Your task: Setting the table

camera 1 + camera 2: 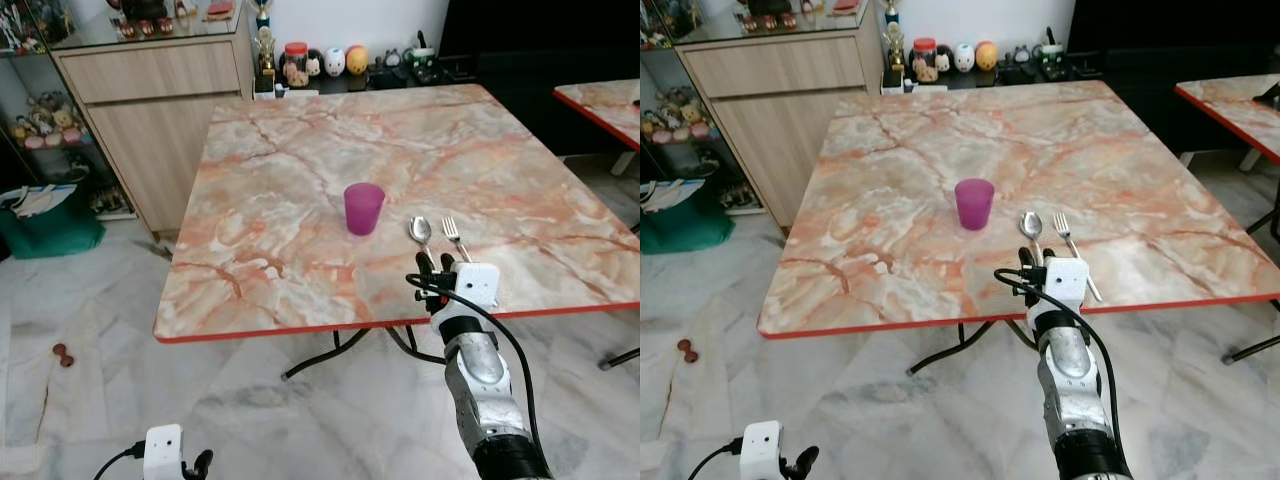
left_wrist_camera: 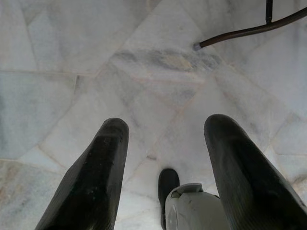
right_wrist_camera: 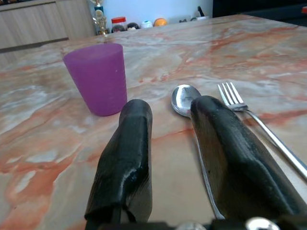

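Three things sit on the marble-patterned table (image 1: 280,210): a purple cup (image 1: 363,208) upright near the middle, and nearer me a spoon (image 1: 420,232) and a fork (image 1: 455,237) lying side by side, apart from the cup; my right gripper (image 1: 434,268) hovers over the spoon's handle, fingers (image 3: 125,158) spread and holding nothing; my left gripper (image 2: 165,158) hangs low over the floor tiles (image 2: 144,57), fingers parted too.
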Robot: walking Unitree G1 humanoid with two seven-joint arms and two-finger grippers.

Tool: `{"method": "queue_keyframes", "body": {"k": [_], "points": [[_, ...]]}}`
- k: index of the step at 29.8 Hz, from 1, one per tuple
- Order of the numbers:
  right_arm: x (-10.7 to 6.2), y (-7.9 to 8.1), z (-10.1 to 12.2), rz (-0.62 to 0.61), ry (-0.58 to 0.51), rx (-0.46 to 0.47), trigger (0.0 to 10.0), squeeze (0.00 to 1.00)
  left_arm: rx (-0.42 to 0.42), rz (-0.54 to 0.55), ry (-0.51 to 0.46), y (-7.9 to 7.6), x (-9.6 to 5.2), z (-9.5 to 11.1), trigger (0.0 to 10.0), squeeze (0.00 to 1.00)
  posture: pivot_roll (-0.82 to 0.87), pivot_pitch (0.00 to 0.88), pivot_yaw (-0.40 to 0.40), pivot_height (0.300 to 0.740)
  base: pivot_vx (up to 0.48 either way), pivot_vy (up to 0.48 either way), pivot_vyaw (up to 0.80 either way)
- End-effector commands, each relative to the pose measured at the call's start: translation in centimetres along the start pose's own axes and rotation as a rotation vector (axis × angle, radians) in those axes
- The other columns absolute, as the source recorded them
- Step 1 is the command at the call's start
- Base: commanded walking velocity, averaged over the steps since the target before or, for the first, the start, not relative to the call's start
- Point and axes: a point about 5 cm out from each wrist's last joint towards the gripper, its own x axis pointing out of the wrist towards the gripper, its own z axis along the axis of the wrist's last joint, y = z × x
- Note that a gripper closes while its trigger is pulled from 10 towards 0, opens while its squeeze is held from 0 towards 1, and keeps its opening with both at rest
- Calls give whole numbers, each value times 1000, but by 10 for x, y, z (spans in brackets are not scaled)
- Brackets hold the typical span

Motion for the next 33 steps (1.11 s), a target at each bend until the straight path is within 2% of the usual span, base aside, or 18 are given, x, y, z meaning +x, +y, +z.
{"method": "queue_keyframes", "body": {"k": [1, 5, 17, 18, 19, 20, 26, 29, 33], "points": [[2, 0, 4, -3, -7, 7, 10000, 0, 1, 10, 17, 2, 0, -2, 10000, 0, -61, 0, 46, 707, 262, 0, 0], [1, -2, 4, -11, -7, 2, 10000, 0, -1, 12, 14, 2, 0, -2, 10000, 0, -61, 0, 45, 707, 266, 0, 0], [0, -4, 2, -27, 2, 6, 10000, 0, 1, 21, 5, 2, 0, 0, 10000, 0, -59, 0, 44, 707, 0, 0, 0], [0, -4, 2, -30, 4, 4, 10000, 67, 1, 22, 6, 2, 0, -1, 10000, 0, -59, 0, 44, 707, 0, 0, 0], [0, -4, 2, -30, 4, 4, 10000, 67, 1, 22, 6, 2, 0, -1, 10000, 0, -59, 0, 44, 707, 0, 0, 0], [0, -6, 1, -37, 12, 1, 10000, 1000, 1, 21, 6, 2, 0, -1, 10000, 0, -59, 0, 44, 707, 0, 0, 0], [2, -15, -2, -81, 60, -21, 10000, 1000, 3, 18, 8, 2, 0, -1, 10000, 0, -61, 0, 44, 707, 0, 0, 0], [6, -14, -5, -54, 104, -1, 10000, 1000, 6, 15, 7, 1, 0, 0, 10000, 0, -62, 0, 43, 707, 0, 0, 0], [13, -15, -9, -67, 170, -43, 10000, 1000, 3, 11, 0, 0, 1, 1, 10000, 0, -60, 0, 43, 707, 0, 0, 0]]}}
